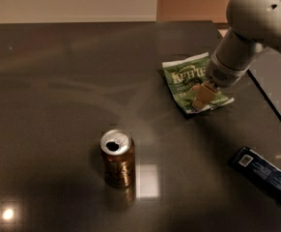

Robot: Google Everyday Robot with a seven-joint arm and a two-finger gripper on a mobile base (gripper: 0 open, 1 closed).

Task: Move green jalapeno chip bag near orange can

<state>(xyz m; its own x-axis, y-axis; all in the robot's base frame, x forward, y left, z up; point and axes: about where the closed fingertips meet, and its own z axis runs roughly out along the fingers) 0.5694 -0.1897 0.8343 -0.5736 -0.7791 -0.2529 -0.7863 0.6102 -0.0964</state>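
The green jalapeno chip bag (190, 83) lies on the dark table (58, 81) at the right, with white lettering facing up. My gripper (203, 98) comes down from the upper right and sits on or just above the bag's right half, covering part of it. The orange can (117, 157) stands upright at the lower middle with its silver top and drinking hole showing. It is well apart from the bag, to the bag's lower left.
A dark blue flat packet (263, 175) lies at the lower right. The table's right edge (270, 105) runs diagonally just right of the bag. The robot's pale arm (256, 23) fills the upper right corner.
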